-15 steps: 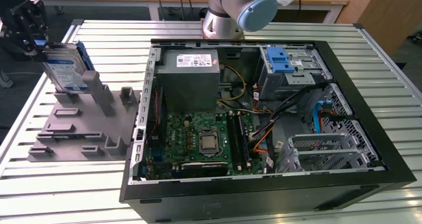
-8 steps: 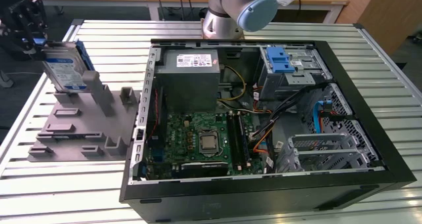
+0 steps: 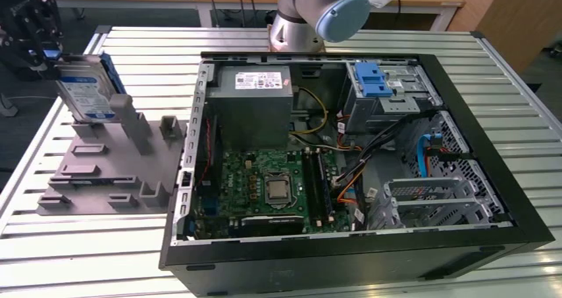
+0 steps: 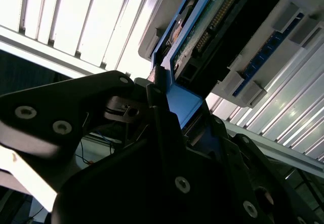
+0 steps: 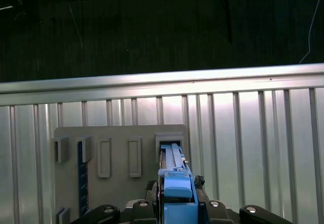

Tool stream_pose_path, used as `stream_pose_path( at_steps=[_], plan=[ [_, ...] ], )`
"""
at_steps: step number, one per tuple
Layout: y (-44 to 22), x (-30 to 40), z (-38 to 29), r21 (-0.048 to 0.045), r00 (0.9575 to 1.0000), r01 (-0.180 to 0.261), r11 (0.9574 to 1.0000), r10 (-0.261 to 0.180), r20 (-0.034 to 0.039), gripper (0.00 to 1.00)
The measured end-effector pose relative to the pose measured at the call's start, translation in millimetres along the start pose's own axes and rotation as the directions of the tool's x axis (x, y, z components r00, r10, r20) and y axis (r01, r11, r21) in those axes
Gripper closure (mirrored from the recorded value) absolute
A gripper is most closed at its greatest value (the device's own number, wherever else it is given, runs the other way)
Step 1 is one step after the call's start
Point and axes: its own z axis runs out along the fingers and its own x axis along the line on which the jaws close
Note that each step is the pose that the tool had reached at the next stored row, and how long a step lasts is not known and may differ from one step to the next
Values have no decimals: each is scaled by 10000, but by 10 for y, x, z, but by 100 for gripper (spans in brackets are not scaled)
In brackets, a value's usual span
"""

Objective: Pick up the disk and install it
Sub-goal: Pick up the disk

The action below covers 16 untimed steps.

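Fingers: one pair, black, closed on the top end of the disk; in both wrist views the blue bracket sits pinched between them.
Disk: one, silver with a white-and-blue label and a blue bracket. It reaches down from the fingers, standing on edge and slightly tilted. Its circuit-board side shows in the second wrist view.
Disk's lower end: at a slot of the holder; I cannot tell whether it is seated or just clear.
Holder: one grey plastic block with several posts and slots, directly below the fingers, lying on the counter.
Counter: one, slatted metal, under the fingers and everything else.
Case: one open black computer case, well apart from the fingers, toward the exterior view's right.
Inside the case: one grey box with a white sticker, one green board, one metal cage with a blue latch, all far from the fingers.
Arm: one, its base beyond the case.
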Motion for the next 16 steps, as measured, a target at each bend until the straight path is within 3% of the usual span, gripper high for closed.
stream_pose_path(
  at_steps=[11,13,16],
  plan=[
    [0,1,-46,0,10000,-1,10000,1,0,64],
    [1,2,-141,0,10000,-1,10000,1,0,64],
    [1,2,-146,0,10000,-1,10000,1,-1,64]
  ],
)
